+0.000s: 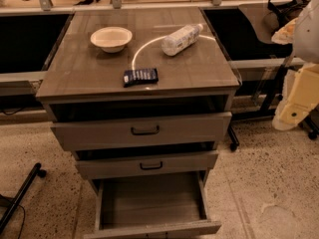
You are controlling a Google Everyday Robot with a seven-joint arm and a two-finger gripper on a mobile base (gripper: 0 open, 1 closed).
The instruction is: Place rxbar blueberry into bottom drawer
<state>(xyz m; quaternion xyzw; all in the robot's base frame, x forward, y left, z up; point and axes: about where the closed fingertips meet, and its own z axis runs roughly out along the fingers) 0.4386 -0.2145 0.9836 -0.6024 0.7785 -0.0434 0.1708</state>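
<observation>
The rxbar blueberry, a small flat dark navy wrapper with pale print, lies flat on the cabinet top near its front edge. The bottom drawer is pulled out wide and its plain wood floor is bare. My gripper, a cream-coloured piece at the end of the white arm, hangs at the far right of the view, beside the cabinet and well away from the bar, well above the height of the cabinet top. It holds nothing that I can see.
A white bowl and a clear plastic bottle lying on its side sit on the cabinet top behind the bar. The top drawer and middle drawer stand slightly ajar. A black chair leg lies on the floor at left.
</observation>
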